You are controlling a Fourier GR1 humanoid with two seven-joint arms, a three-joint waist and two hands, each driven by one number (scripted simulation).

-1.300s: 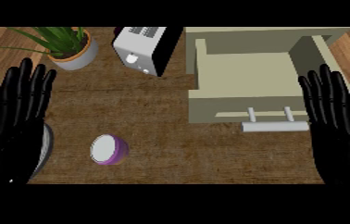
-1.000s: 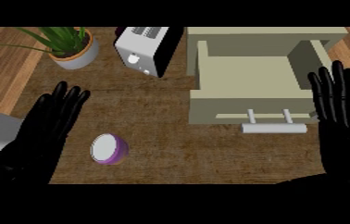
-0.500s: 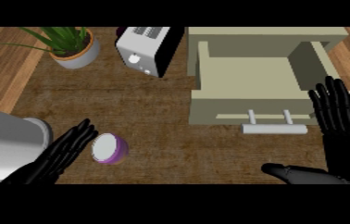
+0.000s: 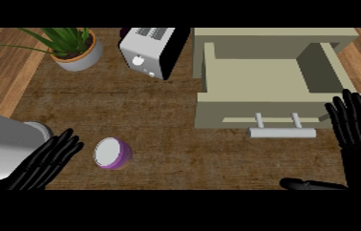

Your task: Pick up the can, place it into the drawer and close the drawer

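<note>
Head view, looking down on a brown counter (image 4: 176,106). At the lower left, the left hand (image 4: 44,162) is seen with fingers straight and spread, holding nothing. Just beside its fingertips the can (image 4: 112,153) is standing, purple with a white top, not touched. A potted plant (image 4: 72,49) and a toaster (image 4: 152,51) are placed along the far edge. To the right, the beige drawer (image 4: 271,84) is pulled open. At the right edge, the right hand (image 4: 348,122) is held flat, fingers extended.
</note>
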